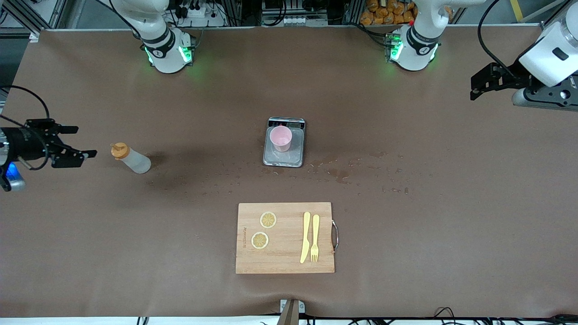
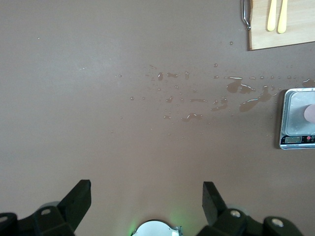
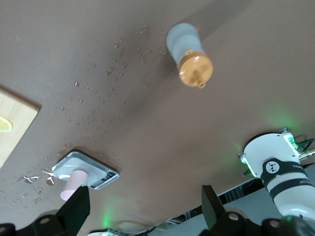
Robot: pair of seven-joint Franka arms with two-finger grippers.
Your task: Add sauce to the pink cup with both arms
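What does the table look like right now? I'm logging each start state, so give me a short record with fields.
sauce bottle: standing on the table toward the right arm's end, orange cap on
pink cup: upright on the grey scale, mid-table
cutting board: nearer the front camera than the scale; carries two lemon slices, a yellow knife and fork
right gripper: open, empty, beside the bottle
left gripper: open, empty, over bare table at the left arm's end
table: droplets scattered beside the scale
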